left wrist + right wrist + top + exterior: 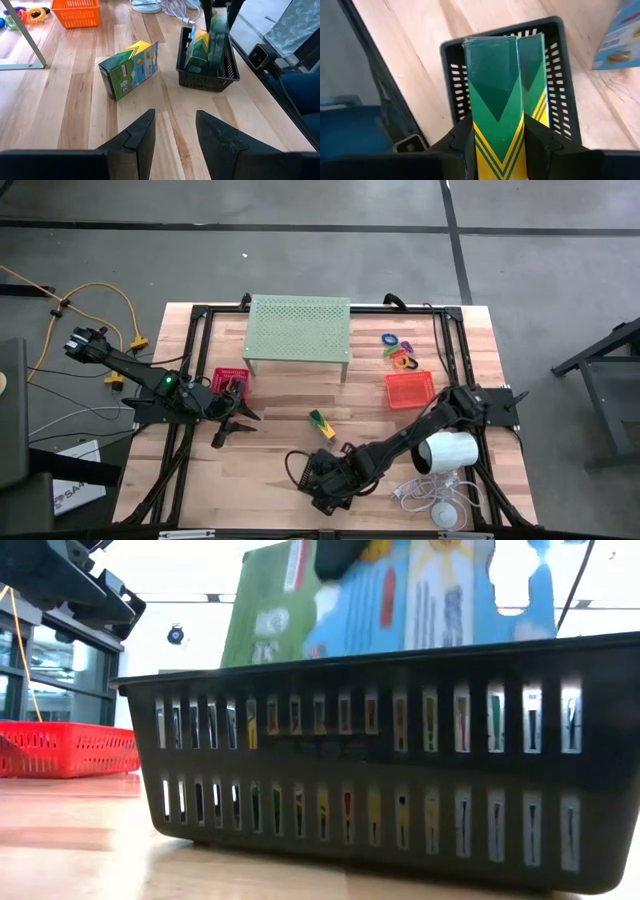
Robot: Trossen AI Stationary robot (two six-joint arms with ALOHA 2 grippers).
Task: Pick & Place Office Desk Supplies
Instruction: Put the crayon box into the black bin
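A black mesh tray sits near the table's near edge and fills the low view. One yellow-and-green box stands in it. My right gripper is over the tray, shut on a second yellow-and-green box. A third such box lies on the table ahead of my left gripper. My left gripper is open and empty at the table's left. My right gripper pinches the box between its two fingers, on two opposite sides of the box's upper part. The fingers come from above, pointing down. The box stands upright with its lower end inside the black tray; whether it rests on the tray's floor, I cannot tell.
A red mesh tray sits by my left arm and an orange one at the right. Coloured rings lie at the far right. A pale green perforated stand is at the far middle. A white cylinder with cable is near right.
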